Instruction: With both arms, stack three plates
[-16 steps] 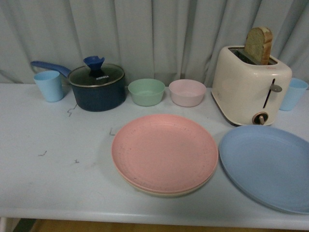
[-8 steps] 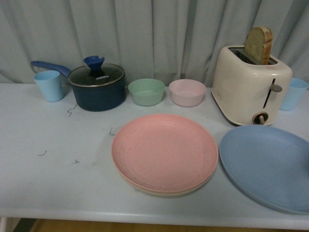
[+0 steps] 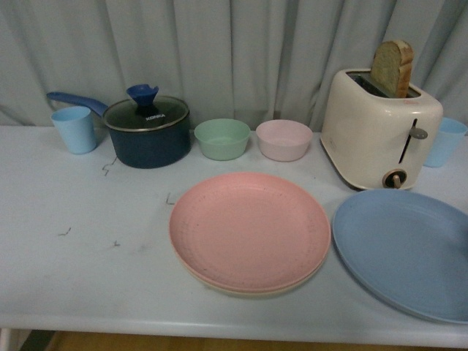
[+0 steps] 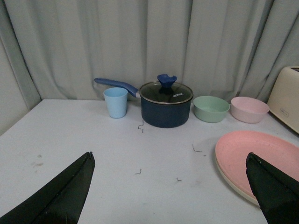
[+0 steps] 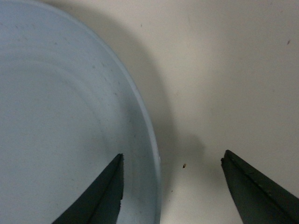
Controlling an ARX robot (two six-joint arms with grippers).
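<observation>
My right gripper (image 5: 173, 186) was spread over the rim of the blue plate (image 3: 406, 248), holding nothing; my left gripper (image 4: 168, 186) gaped empty too. Pink plate (image 3: 248, 230) sat on cream plate (image 3: 219, 287) at centre frame — blue, lower right, not yet stacked.

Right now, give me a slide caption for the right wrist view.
Open right claw straddles the rim of the blue plate on the table.

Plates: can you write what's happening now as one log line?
pink plate on cream plate | blue plate apart | right tool open astride its rim | left tool open, empty
</observation>
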